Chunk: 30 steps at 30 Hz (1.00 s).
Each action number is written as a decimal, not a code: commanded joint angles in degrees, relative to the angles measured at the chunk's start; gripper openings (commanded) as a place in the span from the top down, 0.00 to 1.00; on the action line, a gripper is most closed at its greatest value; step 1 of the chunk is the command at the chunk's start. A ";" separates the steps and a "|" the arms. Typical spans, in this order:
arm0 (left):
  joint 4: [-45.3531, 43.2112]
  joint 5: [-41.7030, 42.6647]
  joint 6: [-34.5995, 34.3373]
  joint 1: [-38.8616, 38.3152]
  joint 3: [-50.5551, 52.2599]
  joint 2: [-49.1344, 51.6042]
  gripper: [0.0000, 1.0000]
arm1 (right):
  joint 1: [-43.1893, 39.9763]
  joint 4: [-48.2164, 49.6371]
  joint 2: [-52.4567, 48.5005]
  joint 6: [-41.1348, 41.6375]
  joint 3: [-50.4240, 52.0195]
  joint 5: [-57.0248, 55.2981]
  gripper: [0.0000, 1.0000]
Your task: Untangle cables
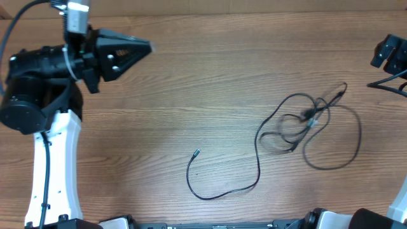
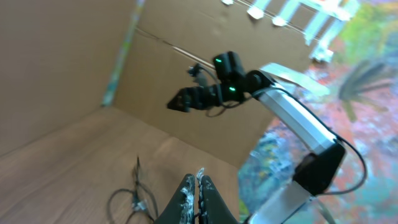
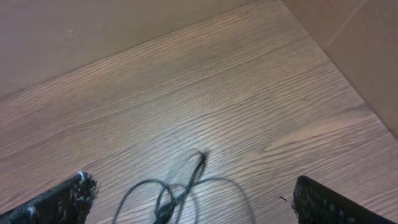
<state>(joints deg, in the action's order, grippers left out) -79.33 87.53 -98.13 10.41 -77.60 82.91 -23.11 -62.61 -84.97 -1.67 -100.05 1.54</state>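
Pre-grasp step: my right pincer (image 3: 191,200) is spread wide, aimed at the cables (image 1: 308,117), my left pincer (image 2: 198,185) pressed together, empty; next I'd descend and pinch one loop.

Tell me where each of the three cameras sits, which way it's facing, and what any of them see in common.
Overhead: fixed above the table, looking straight down; shows the left arm, its shut left pincer and the cables.
Left wrist: on the left arm, facing across the table toward the right arm; its own shut fingers at the bottom.
Right wrist: on the right arm, tilted down at the table; open right pincer, fingers at the bottom corners.
Shared: all three views catch the tangled cables.
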 commanded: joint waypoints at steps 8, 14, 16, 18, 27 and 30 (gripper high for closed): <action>-0.44 2.97 -0.42 -1.68 -0.42 -0.98 0.96 | 0.20 -0.96 -0.04 -0.07 0.37 2.36 0.00; -0.42 2.97 2.47 -7.56 2.51 1.09 0.76 | 0.20 -1.99 -0.04 0.48 1.46 2.38 0.00; -0.39 2.97 4.87 -10.40 4.28 2.64 0.74 | -0.20 -2.49 -0.24 2.51 1.49 2.43 0.00; -0.39 2.97 7.06 -13.44 6.08 4.74 0.69 | -0.98 -2.78 -0.35 4.44 1.49 2.60 0.00; 7.30 -6.14 10.40 -23.76 8.61 18.12 0.00 | -7.39 -4.59 -0.35 4.22 1.49 10.16 0.00; 17.97 -14.84 10.97 -25.24 8.61 20.90 0.00 | -7.85 -5.09 -0.35 4.22 1.49 10.14 0.00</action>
<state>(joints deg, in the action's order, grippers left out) -65.45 82.72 -89.27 -13.87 -69.32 101.95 -30.74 -67.64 -85.14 2.20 -98.89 10.04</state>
